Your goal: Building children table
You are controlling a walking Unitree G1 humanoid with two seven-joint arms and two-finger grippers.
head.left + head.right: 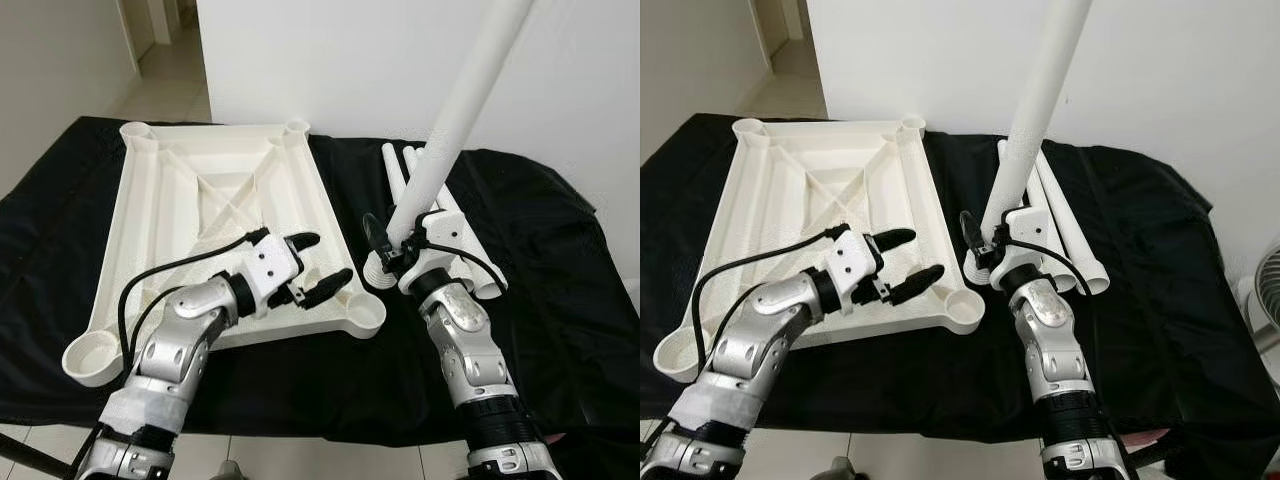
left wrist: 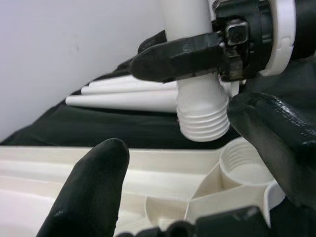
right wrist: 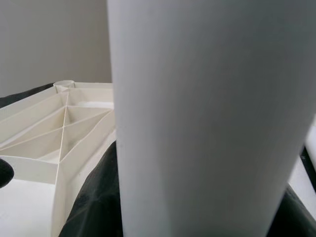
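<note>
I have the right gripper point(image 1: 392, 243) clamped near the threaded end of the table leg point(image 1: 452, 128), held upright so it can screw into the corner socket point(image 1: 364, 316) just beside, while the left gripper point(image 1: 318, 265), fingers spread and empty, hovers over the inverted tabletop point(image 1: 190, 200).

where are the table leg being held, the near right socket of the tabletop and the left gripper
table leg point(image 1: 455, 110), left eye view, mid shaft
near right socket point(image 1: 363, 316), left eye view, its round rim
left gripper point(image 1: 318, 265), left eye view, between its open fingertips
</note>
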